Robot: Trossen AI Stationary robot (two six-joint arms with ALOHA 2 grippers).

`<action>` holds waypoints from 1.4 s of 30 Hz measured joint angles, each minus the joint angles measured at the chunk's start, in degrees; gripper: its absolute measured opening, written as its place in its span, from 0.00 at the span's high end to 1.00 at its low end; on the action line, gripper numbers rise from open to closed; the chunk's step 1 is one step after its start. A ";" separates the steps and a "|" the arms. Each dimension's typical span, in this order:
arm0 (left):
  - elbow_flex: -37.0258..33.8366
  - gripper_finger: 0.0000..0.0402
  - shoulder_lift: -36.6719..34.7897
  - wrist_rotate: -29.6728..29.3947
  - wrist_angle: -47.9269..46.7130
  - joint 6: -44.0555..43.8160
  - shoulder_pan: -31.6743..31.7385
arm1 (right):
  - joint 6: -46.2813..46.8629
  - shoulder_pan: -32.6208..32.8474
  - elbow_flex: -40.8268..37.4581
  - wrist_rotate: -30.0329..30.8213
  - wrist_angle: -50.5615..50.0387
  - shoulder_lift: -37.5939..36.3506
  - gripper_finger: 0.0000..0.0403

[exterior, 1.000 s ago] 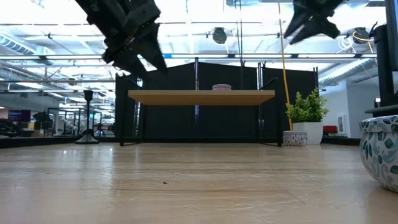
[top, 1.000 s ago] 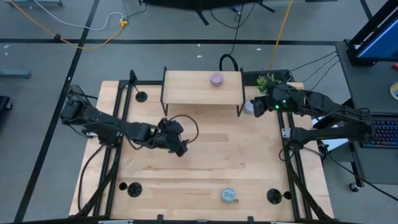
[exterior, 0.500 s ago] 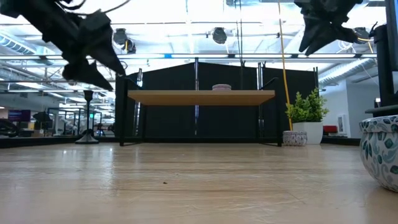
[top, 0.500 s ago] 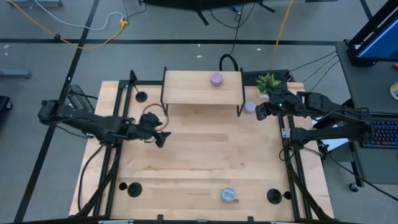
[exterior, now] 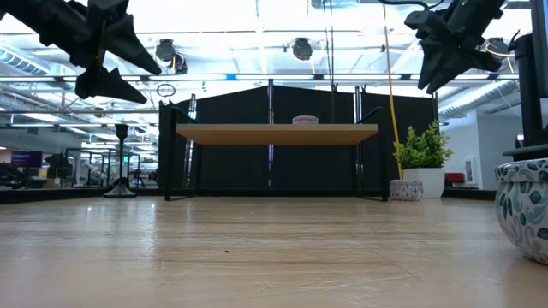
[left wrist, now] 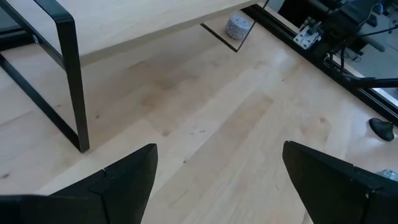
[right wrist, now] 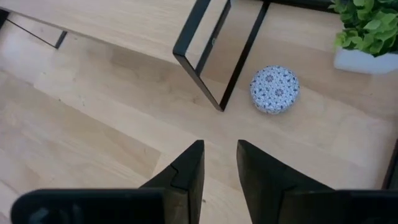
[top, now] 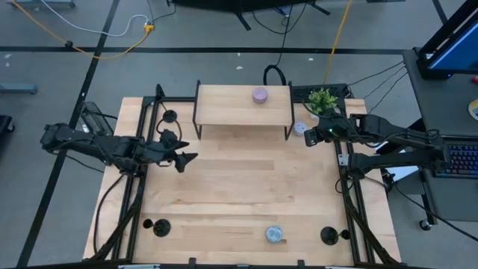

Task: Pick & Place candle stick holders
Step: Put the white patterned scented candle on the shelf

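Three black candle stick holders stand on their round bases on the wooden table: one at the far left (top: 170, 116), one at the near left (top: 157, 226), one at the near right (top: 328, 236). The far left one also shows in the low view (exterior: 120, 184). My left gripper (top: 183, 158) hovers open and empty above the table's left half, right of the far left holder. My right gripper (top: 310, 136) hovers empty at the far right, near the small bench's right leg, its fingers only a narrow gap apart (right wrist: 220, 163).
A small wooden bench on black legs (top: 243, 104) stands at the far middle with a lilac round thing (top: 260, 95) on top. A potted plant (top: 321, 97) and a patterned pot (right wrist: 274, 89) are at the far right. A patterned jar (top: 274, 235) stands near the front edge.
My left gripper has drawn back toward the table's left edge and a little toward the far edge, rising as it went, still open and empty. The holders have kept their places.
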 joint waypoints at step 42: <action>-16.02 0.13 -12.21 6.22 24.81 12.95 0.52 | 0.87 0.00 0.00 -0.01 -0.74 2.73 0.55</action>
